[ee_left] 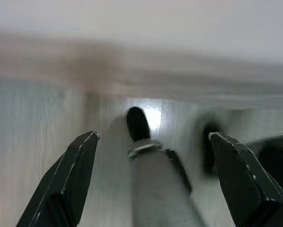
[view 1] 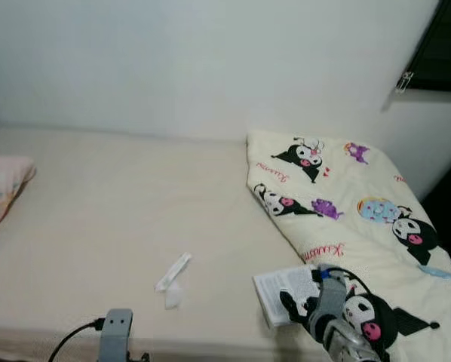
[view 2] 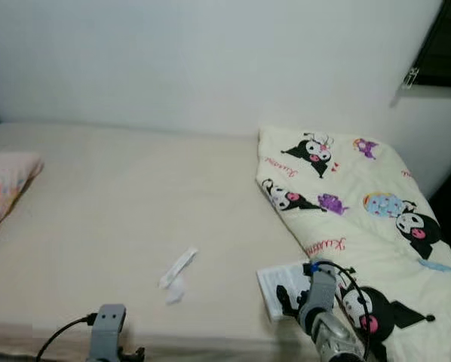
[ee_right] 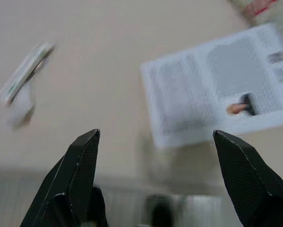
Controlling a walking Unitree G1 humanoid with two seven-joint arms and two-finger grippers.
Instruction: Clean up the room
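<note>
**Bed with blanket, book and wrapper; both grippers spread**

We see a cream bed [view 1: 120,211] against a white wall, a cartoon-print blanket [view 1: 361,219] folded on its right side, and a pink pillow [view 1: 3,188] at the left edge. A printed book [ee_right: 217,80] lies on the mattress touching the blanket edge. A small white wrapper [view 1: 173,273] lies near the front edge. Our right gripper [ee_right: 155,184] hovers just before the book, fingers wide apart, holding nothing. Our left gripper [ee_left: 151,189] hangs low, likewise spread, over blurred floor.
</note>
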